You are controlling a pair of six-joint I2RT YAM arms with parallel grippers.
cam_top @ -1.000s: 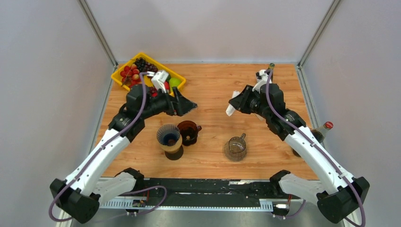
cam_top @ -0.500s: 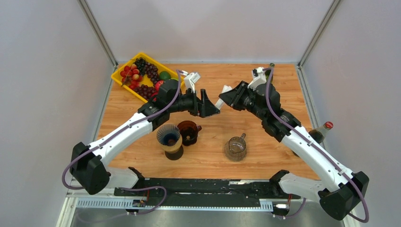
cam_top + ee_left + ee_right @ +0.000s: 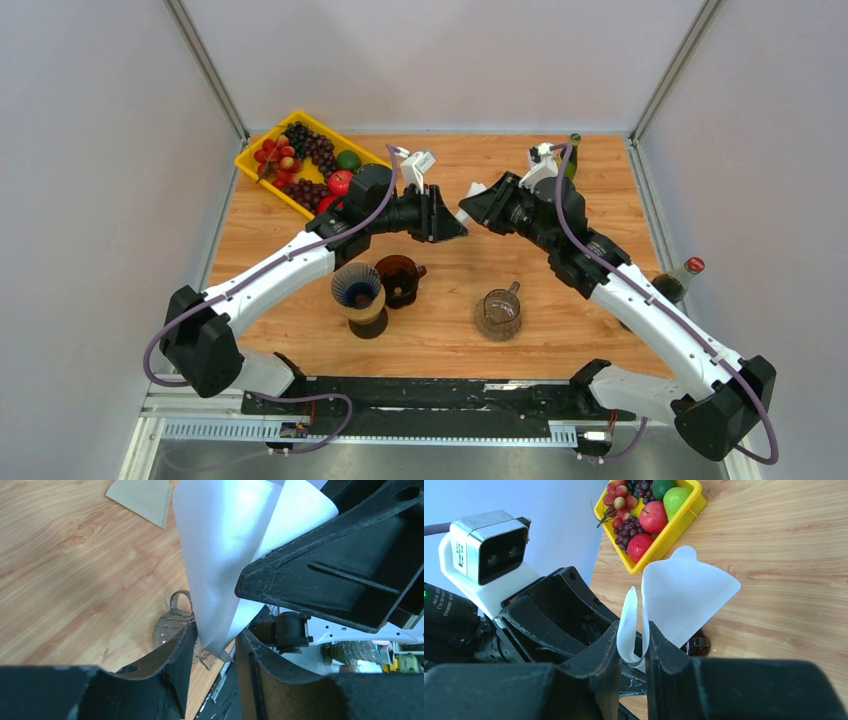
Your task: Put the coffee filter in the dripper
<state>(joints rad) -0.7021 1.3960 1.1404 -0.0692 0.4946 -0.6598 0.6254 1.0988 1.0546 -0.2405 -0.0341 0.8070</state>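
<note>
Step in hand: transfer of the coffee filter (image 3: 220, 545) from the right gripper (image 3: 632, 639) to the left gripper (image 3: 216, 642). The filter is held in the air above the middle of the table (image 3: 450, 290), on the far side of the vessels. It is not yet in the dripper (image 3: 357, 288), judged to be the ribbed cone standing near and left of the meeting point, just beside a brown cup (image 3: 400, 278). The right jaws are closed on one edge of the filter and carry it. The left jaws stand partly closed on either side of the opposite edge; whether they already pinch the paper cannot be told. To do the step well, close the left jaws fully on the paper before the right jaws let go. Keep both wrists motionless during the transfer and release without pulling, since thin paper is likely to crease or tear under opposed tension. One second ago the left arm was drawn back beside the yellow fruit tray (image 3: 245, 163) with its jaws wide. It has since reached right and narrowed its jaws around the filter, and the right gripper has moved left to meet it. The vessels have not moved.
</note>
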